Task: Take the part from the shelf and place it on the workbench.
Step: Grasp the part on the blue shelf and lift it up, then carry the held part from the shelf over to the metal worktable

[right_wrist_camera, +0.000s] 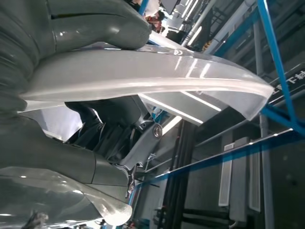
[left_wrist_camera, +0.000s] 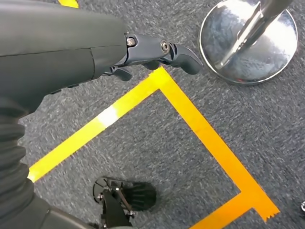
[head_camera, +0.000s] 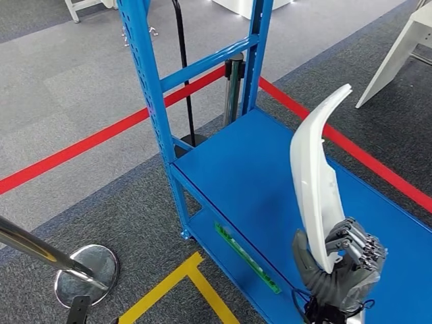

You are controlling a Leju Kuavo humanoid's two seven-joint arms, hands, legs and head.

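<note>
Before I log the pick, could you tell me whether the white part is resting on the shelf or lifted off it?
Lifted off: the right robot hand holds the white part roughly upright by its lower end, above the blue shelf.

The head view looks forward and down from high on the robot onto the blue shelf (head_camera: 244, 175) and the grey carpet; the left wrist view sits close behind the left hand (left_wrist_camera: 158, 52) and faces the floor past its fingertips; both take in the yellow tape (head_camera: 168, 287) and the chrome stand base (head_camera: 86, 273); the right wrist view, turned on its side, looks out tight along the white part (right_wrist_camera: 144, 76) beyond the right hand (right_wrist_camera: 118, 138) toward the shelf's blue frame.
</note>
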